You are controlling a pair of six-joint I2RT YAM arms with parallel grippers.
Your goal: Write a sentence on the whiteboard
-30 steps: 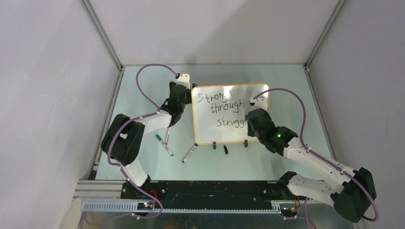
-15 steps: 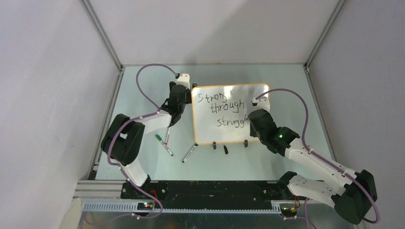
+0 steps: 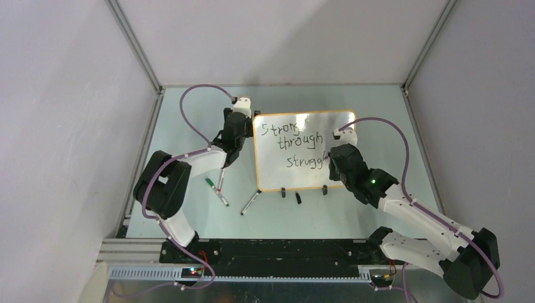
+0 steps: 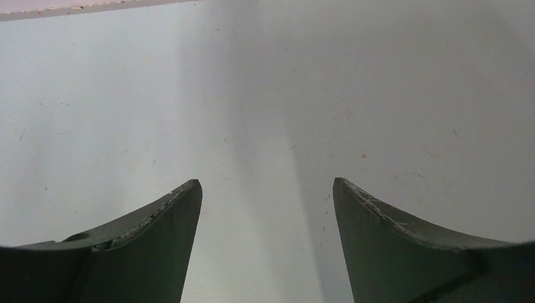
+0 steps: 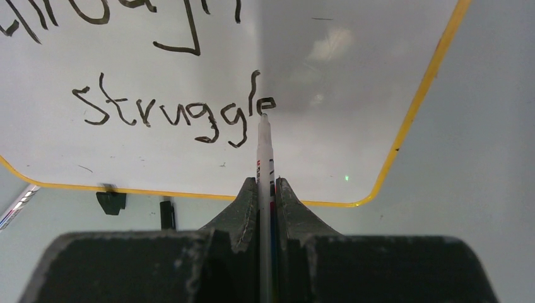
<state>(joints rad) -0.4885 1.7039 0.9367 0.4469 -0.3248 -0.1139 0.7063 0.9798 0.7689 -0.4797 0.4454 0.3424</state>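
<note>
Right claw (image 5: 265,184): clamped on marker (image 5: 264,142), tip at sentence (image 5: 189,117) end, four o'clock on whiteboard (image 5: 353,95). Left claw (image 4: 265,183): wide open, empty.

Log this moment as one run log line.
right gripper: shut on marker, tip at the e of struggle | left gripper: open, empty, above table | whiteboard: sentence ends at struggle

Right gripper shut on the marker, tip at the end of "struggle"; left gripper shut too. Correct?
Not quite: the left gripper is open, jaws apart and empty, per the left wrist view. The right gripper is shut on the marker, tip at the end of "struggle".
</note>
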